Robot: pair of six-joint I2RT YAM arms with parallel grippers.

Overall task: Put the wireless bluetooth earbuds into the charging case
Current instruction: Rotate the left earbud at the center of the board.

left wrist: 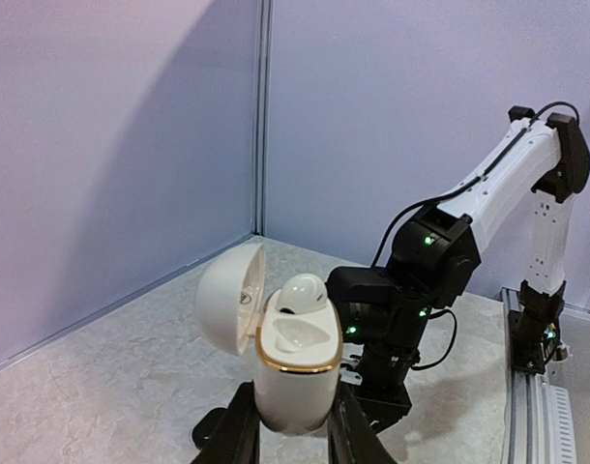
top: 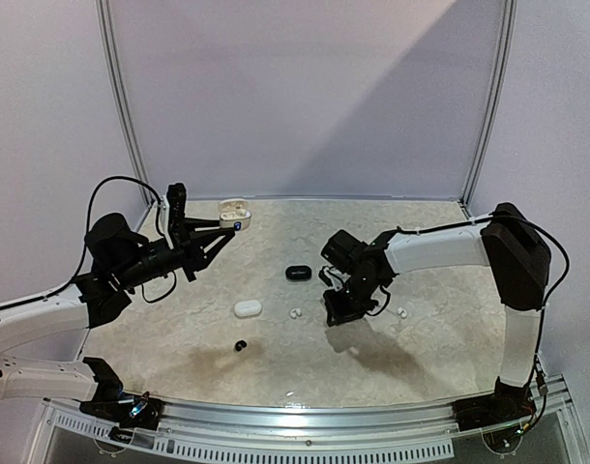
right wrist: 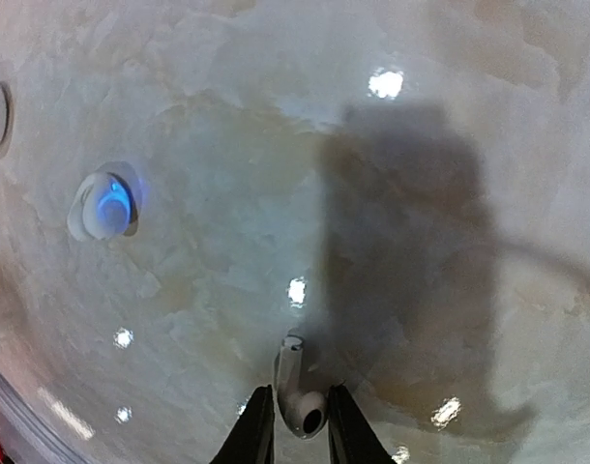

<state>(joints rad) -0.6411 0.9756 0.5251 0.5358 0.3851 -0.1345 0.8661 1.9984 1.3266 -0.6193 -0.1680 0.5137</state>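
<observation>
Counter (top: 179,367): pale, marbled, glossy.

Left jaws: clenched on the lower body of the white charging case (left wrist: 293,382). It stands upright just above their tips, with its lid (left wrist: 227,300) swung open to one side. The far socket carries a seated bud (left wrist: 303,290). The near socket (left wrist: 297,335) is bare and faces up.

Right jaws: well apart from the left ones, open around a white stemmed earbud (right wrist: 297,391). Its stem points out past the tips and its head sits deeper in. It is still on the counter.

A loose bud (right wrist: 104,205) lies on the counter ahead of the right jaws and off to one side.

Step in hand, as I judge it: grasp the earbud between the right jaws, then carry it to the bare socket.
- Hold the case steady and upright.
- Approach from the side away from the lid.
- Turn the wrist until the bud matches the socket's hollow. Which end goes in first I cannot tell.
- The bud is small and slick, so go slowly.
- Release only once it sits flush beside its mate.
</observation>
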